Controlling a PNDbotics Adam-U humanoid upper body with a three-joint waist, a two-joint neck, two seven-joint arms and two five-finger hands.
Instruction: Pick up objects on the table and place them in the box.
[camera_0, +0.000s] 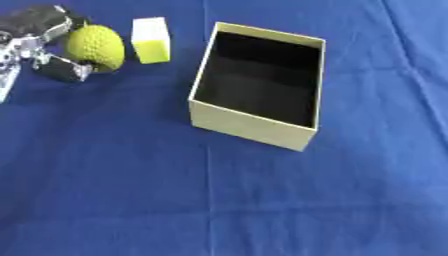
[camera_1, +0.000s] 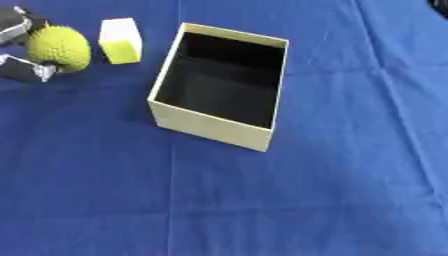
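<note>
A yellow-green bumpy ball (camera_0: 96, 46) is held up above the far left of the blue cloth. My left hand (camera_0: 39, 37) reaches in from the upper left, its fingers (camera_0: 64, 68) and thumb curled around the ball's left side. Just right of the ball stands a small yellow and white block (camera_0: 150, 40). The open cardboard box (camera_0: 254, 129) sits in the middle, its dark inside showing nothing. My right hand is out of sight.
Blue cloth (camera_0: 262, 200) covers the whole table, with wide bare stretches in front of and to the right of the box. A dark shape (camera_1: 440, 5) shows at the top right corner of the right eye view.
</note>
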